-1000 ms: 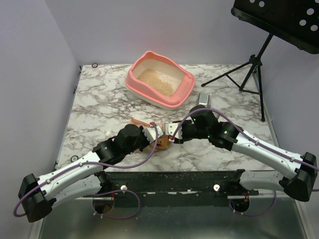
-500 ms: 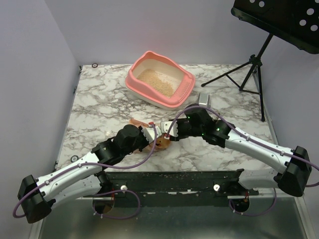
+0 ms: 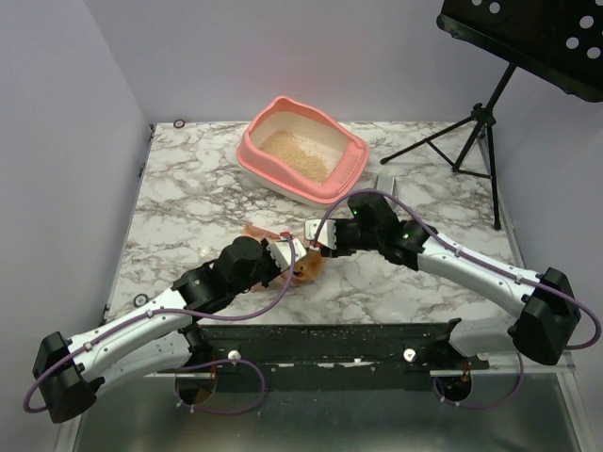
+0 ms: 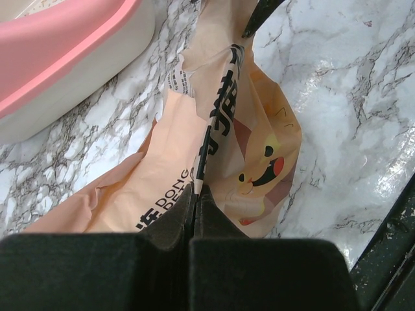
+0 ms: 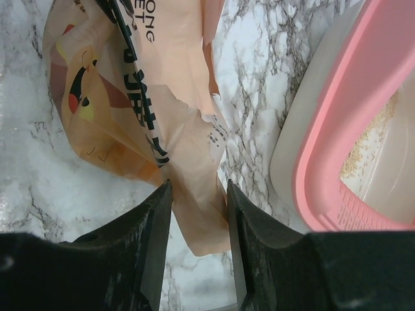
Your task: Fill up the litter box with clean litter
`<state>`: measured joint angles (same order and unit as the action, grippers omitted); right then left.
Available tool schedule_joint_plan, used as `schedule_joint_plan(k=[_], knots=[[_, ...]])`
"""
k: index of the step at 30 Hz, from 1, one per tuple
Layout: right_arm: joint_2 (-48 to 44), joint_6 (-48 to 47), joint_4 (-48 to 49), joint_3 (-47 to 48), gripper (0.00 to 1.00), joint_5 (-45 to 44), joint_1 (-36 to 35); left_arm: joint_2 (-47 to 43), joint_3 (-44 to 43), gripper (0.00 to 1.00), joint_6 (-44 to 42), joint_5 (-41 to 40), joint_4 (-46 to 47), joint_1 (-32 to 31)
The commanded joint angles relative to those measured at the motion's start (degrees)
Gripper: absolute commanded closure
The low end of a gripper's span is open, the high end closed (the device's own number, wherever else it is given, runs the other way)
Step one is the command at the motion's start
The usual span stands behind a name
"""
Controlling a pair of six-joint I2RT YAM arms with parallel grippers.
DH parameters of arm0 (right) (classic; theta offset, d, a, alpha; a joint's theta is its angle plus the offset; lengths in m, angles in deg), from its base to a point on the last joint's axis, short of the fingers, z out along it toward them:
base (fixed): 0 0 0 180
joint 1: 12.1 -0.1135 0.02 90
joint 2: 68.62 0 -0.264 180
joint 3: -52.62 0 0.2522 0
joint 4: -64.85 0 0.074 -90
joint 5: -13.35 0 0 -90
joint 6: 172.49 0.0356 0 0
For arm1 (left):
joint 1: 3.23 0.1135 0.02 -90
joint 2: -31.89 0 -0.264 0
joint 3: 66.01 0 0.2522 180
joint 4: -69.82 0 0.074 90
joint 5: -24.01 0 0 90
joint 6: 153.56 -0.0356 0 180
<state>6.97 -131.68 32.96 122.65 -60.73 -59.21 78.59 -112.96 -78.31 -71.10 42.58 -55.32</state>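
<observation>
My left end effector clamps the peach printed litter bag to steady it — the right end effector, fingers apart, straddles its torn top. The salmon-pink plastic litter box, holding thin beige litter granules, sits beyond.

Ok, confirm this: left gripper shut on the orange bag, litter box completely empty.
Not empty: the top external view shows clean litter on the floor of the litter box. The left gripper is shut on the orange bag, as said.
</observation>
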Motion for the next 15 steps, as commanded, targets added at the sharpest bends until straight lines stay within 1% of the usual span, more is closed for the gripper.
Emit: schedule_joint_plan(k=[1,4,5,6,7,8,9,12,15], knots=[[1.8,1.7,-1.4,-2.1,0.54,1.9,0.5,-2.1,-0.3,1.0,0.3,-3.0,2.0,0.2],[3.1,3.2,-3.7,-1.9,0.57,3.4,0.4,-2.0,-0.3,1.0,0.3,-3.1,2.0,0.2],[3.5,3.7,-4.3,-1.7,0.59,3.8,0.5,-2.0,-0.3,1.0,0.4,-3.3,2.1,0.2],[3.9,4.0,-4.7,-1.8,0.64,3.8,0.4,-2.0,-0.3,1.0,0.4,-3.4,2.1,0.2],[4.2,4.6,-5.0,-1.6,0.74,3.9,0.4,-2.1,-0.2,1.0,0.4,-3.5,2.2,0.2],[4.3,4.8,-5.4,-1.6,0.93,3.7,0.6,-2.1,-0.2,1.0,0.4,-3.7,2.1,0.2],[4.2,5.0,-5.6,-1.8,0.99,2.9,0.7,-2.1,-0.2,1.0,0.3,-3.9,2.3,0.2],[3.0,6.5,-7.1,-1.8,0.99,0.3,1.3,-2.3,-0.1,1.0,0.3,-3.8,2.4,0.2],[0.2,7.6,-13.0,-0.9,1.0,-0.5,2.5,-2.8,0.0,1.0,0.0,-4.0,2.7,0.2]])
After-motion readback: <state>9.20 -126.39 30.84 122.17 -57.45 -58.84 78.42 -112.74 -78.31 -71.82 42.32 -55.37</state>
